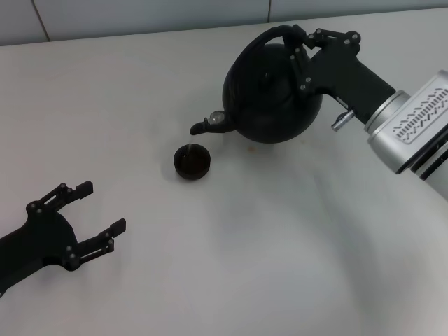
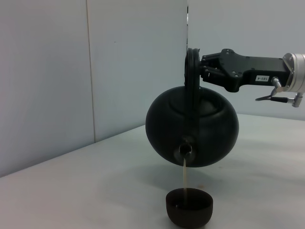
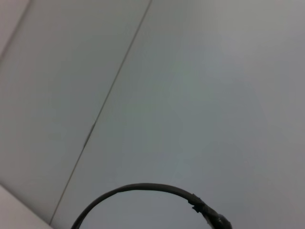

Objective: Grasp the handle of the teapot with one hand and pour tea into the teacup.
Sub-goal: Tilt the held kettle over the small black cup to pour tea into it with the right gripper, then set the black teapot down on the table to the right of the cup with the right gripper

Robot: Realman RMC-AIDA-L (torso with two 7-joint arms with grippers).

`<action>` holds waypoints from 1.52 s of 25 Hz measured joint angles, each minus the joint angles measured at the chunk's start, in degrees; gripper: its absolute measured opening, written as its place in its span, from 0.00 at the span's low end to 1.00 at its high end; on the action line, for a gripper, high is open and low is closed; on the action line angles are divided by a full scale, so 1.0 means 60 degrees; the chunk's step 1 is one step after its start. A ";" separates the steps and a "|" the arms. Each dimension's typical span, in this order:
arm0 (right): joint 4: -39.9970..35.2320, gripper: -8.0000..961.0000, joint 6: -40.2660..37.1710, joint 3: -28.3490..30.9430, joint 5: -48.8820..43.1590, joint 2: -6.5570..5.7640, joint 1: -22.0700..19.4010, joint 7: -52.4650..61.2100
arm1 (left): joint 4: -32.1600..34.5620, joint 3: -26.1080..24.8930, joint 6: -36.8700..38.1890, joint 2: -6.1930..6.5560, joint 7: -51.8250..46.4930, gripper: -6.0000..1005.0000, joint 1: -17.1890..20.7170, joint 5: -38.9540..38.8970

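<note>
Both units are showing matte black, linkage-jointed fingers with visible screws: left end effector (image 1: 98, 210), right end effector (image 1: 301, 52) on a silver-grey cylindrical wrist bearing chevron markings.

White table (image 1: 231, 280), grey panelled wall (image 2: 57, 71) (vertical seams) behind

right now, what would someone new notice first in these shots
The black teapot, lifted off the table and tipped by the right gripper clamped on its handle, sends a thin stream of tea into the small teacup just below its spout. The left gripper rests open at the table's near left.
</note>
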 joint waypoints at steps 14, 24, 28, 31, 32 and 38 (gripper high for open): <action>-0.0074 0.09 -0.0099 0.0110 0.0019 -0.0001 -0.0209 0.2282 | 0.0000 0.0000 0.0004 0.0000 0.0000 0.86 0.0000 0.0000; -0.0044 0.09 -0.0138 0.0468 0.0019 0.0000 -0.0430 0.3178 | 0.0000 0.0000 0.0010 0.0015 0.0000 0.86 0.0000 0.0016; -0.0037 0.09 -0.0146 0.0584 0.0025 -0.0017 -0.0474 0.3639 | 0.0000 0.0000 0.0010 0.0015 0.0000 0.86 0.0000 0.0029; -0.0051 0.09 -0.0164 0.0587 0.0028 -0.0020 -0.0502 0.3806 | 0.0000 0.0000 0.0009 0.0015 0.0000 0.86 -0.0004 0.0036; -0.0047 0.09 -0.0179 0.0588 0.0029 -0.0018 -0.0516 0.3804 | 0.0000 0.0000 0.0008 0.0015 0.0000 0.86 -0.0014 0.0043; -0.0023 0.09 -0.0227 0.0593 0.0033 0.0003 -0.0566 0.3738 | 0.0012 0.0000 0.0005 0.0015 0.0007 0.86 -0.0029 0.0046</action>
